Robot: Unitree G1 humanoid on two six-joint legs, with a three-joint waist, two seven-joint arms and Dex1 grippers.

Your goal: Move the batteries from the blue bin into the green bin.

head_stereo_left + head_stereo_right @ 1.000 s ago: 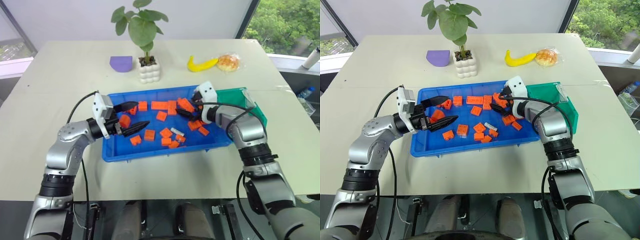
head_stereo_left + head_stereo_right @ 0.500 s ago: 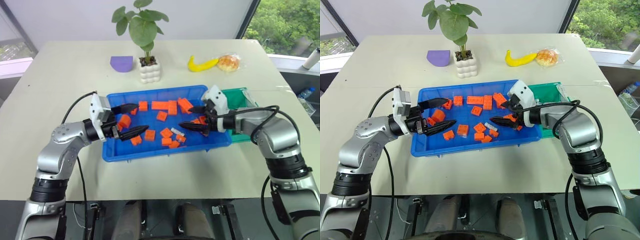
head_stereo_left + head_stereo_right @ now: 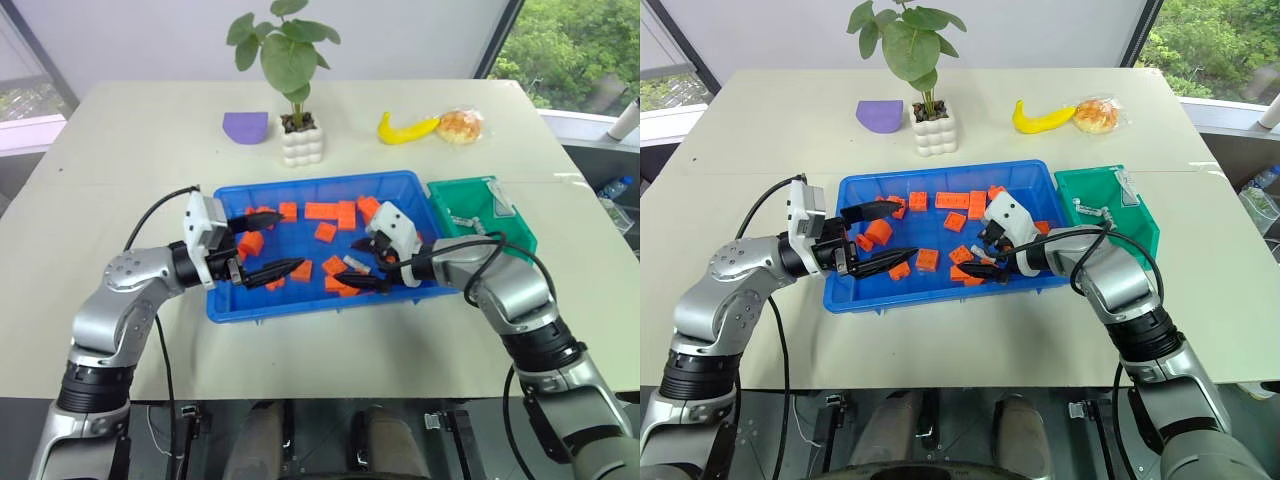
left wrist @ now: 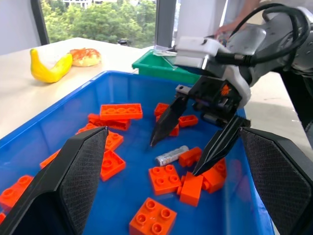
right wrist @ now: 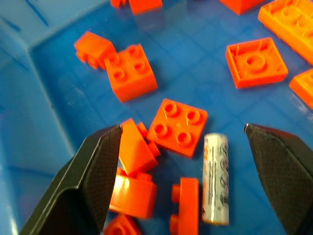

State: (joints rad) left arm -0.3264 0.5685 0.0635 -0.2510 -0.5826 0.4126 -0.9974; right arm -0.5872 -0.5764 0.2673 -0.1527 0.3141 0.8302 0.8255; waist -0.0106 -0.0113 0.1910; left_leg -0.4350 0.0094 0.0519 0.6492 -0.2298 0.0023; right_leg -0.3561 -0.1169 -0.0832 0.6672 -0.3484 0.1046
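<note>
The blue bin (image 3: 311, 186) sits mid-table, strewn with orange blocks. A silvery battery (image 5: 215, 178) lies on its floor among the blocks, also seen as the battery (image 4: 171, 155) in the left wrist view. My right gripper (image 3: 355, 265) hangs open just above it, tilted down, one finger on each side, not touching. My left gripper (image 3: 288, 238) is open and empty over the bin's left part, pointing level across it. The green bin (image 3: 512, 222) stands against the blue bin's right end with a silvery piece (image 3: 462, 218) inside.
Several orange blocks (image 3: 320, 211) crowd around the battery. Behind the bins are a plant in a white pot (image 3: 300, 143), a purple object (image 3: 245, 126), a banana (image 3: 405, 128) and a wrapped bun (image 3: 460, 123). The table's front edge is close below the blue bin.
My right gripper has drawn back and leftward from the green bin's side to over the battery, tilting downward, still open. The left gripper has stayed in place.
</note>
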